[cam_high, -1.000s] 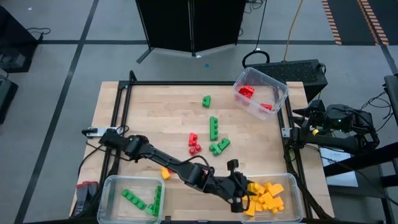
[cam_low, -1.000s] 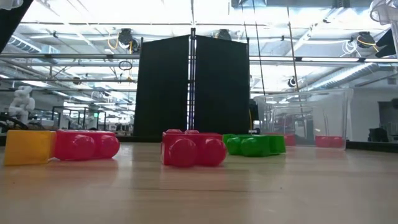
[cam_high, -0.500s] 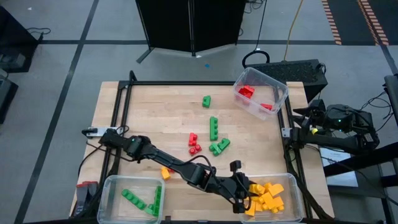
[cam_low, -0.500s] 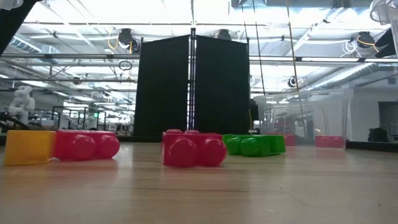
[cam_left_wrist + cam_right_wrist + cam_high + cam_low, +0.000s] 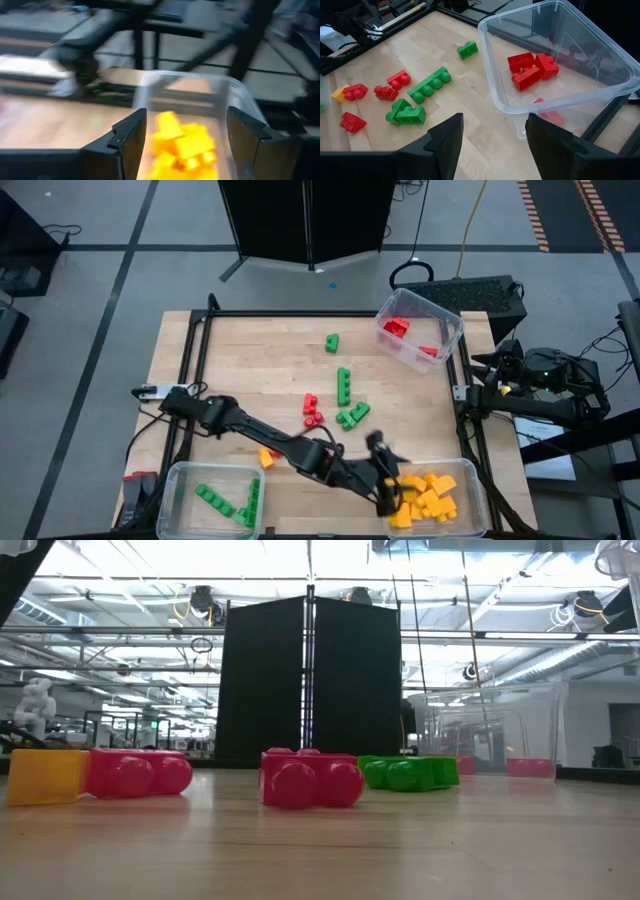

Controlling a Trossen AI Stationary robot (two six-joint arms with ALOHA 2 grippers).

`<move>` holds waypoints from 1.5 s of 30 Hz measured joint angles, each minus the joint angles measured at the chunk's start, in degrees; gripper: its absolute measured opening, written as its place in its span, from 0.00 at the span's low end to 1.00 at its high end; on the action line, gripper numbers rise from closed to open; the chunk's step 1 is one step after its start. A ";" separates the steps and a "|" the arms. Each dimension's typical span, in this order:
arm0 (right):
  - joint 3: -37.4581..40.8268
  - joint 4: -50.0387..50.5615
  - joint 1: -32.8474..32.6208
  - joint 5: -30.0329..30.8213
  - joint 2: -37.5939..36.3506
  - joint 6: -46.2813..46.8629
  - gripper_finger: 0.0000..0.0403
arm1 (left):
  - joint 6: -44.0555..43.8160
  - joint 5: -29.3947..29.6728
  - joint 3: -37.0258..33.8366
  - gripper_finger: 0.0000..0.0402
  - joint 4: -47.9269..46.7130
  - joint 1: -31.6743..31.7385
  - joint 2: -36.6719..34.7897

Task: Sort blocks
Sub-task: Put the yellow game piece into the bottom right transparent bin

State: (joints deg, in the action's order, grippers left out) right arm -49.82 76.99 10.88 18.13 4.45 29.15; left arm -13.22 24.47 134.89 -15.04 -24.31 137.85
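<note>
Left tool [image 5: 182,145] spread, empty, over bin [image 5: 470,473] of yellow bricks [image 5: 180,145]; could snag the rim when withdrawing

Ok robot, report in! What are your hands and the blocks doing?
Left end effector open over clear plastic bin of yellow toy bricks. Right end effector open, parked at table edge. Red, green bricks unsorted mid-table.

Bright, even indoor lighting from overhead.
Ceiling lights [image 5: 120,555] glare in the low view; the left wrist view is motion-blurred.
</note>
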 joint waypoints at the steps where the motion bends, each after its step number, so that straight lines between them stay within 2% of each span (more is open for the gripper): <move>1: 0.00 0.02 0.01 0.00 0.00 -0.02 0.52 | -2.11 2.61 0.00 0.51 -3.50 0.05 -1.78; 3: 0.00 0.02 0.01 0.00 0.00 -0.06 0.52 | -7.53 7.62 0.02 0.50 -12.39 0.30 -6.45; 5: 0.00 0.03 0.00 -0.02 0.00 -0.22 0.52 | -13.95 9.90 0.28 0.48 -24.15 0.71 -11.43; 8: 0.00 0.04 0.00 -0.04 0.00 -0.24 0.52 | -25.23 8.74 0.31 0.46 -44.97 1.25 -17.75; 11: -0.01 0.04 0.00 -0.08 0.00 -0.72 0.52 | -40.13 5.77 0.11 0.46 -67.13 1.54 -22.55; 12: 0.00 0.04 0.00 -0.09 0.00 -0.89 0.52 | -45.06 5.11 0.10 0.46 -73.14 1.71 -23.83; 13: 0.00 0.04 0.00 -0.09 0.01 -1.03 0.52 | -48.86 4.24 -0.15 0.46 -74.78 1.97 -24.88; 17: 0.00 0.00 0.00 0.02 0.00 -1.51 0.52 | -49.84 0.73 -4.72 0.46 -71.32 3.61 -29.01; 19: 0.00 -0.02 0.00 0.23 0.02 -1.75 0.52 | -53.70 -0.01 -5.02 0.46 -75.07 5.02 -28.79; 21: 0.00 0.00 0.02 1.00 0.00 -1.87 0.52 | -49.76 -1.54 -7.81 0.46 -73.25 6.11 -28.66; 26: 0.00 0.00 0.00 1.18 0.00 -1.53 0.52 | -45.75 -12.30 -12.12 0.43 -74.56 7.88 -25.87; 30: 0.00 0.03 0.00 1.11 0.00 -1.11 0.52 | -44.80 -14.70 -15.54 0.32 -74.68 8.06 -24.56; 34: 0.00 0.07 0.00 1.09 -0.07 -1.16 0.52 | -43.42 -19.17 -19.68 0.10 -74.96 8.08 -24.28; 36: 0.00 0.07 0.00 1.12 -0.07 -1.31 0.52 | -43.46 -22.31 -21.79 0.03 -74.92 8.08 -24.31; 42: 0.00 0.07 0.00 1.29 -0.09 -1.33 0.52 | -46.09 -31.88 -27.81 0.00 -74.91 8.11 -24.36; 45: 0.00 0.07 0.02 1.29 -0.11 -1.51 0.52 | -46.88 -34.73 -31.39 0.00 -74.96 8.06 -24.36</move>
State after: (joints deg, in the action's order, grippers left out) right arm -49.82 77.06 10.90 19.42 4.34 27.64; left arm -60.11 -10.26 103.50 -90.00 -16.25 113.49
